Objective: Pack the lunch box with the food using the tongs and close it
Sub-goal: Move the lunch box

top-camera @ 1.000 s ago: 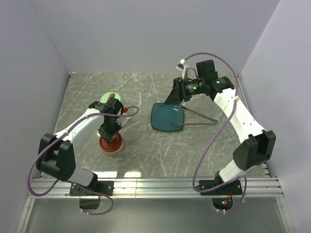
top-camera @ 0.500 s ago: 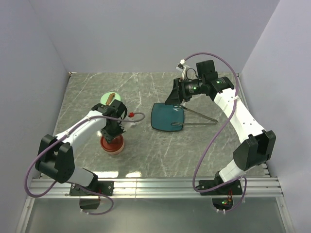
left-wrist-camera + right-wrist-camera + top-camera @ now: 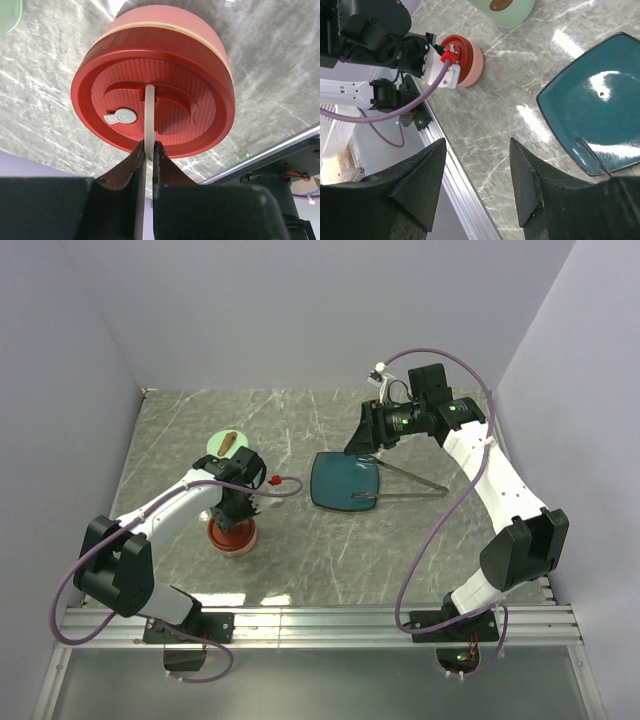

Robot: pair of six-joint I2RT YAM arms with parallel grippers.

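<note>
presently, left gripper [image 3: 148, 150]: clenched on the thin white handle [image 3: 149, 110] of the dark-red lid [image 3: 175, 85]; the narrow strip suits a fingertip pinch.
dark-red lid: directly ahead of the left fingertips, resting on the pink bowl [image 3: 165, 17]; judged seated and closed.
right gripper [image 3: 477, 142]: released, nothing between the jaws; hovers above the teal plate [image 3: 600, 100], well apart from the left arm's work.
tongs [image 3: 590, 150]: below the right gripper, tip on the plate's rim; judged within reach for pickup.
mint-green pot [image 3: 222, 443]: just beyond the left gripper, open, with a brown piece of food in it.
food: a brown piece visible in the mint-green pot; judged not yet packed.
</note>
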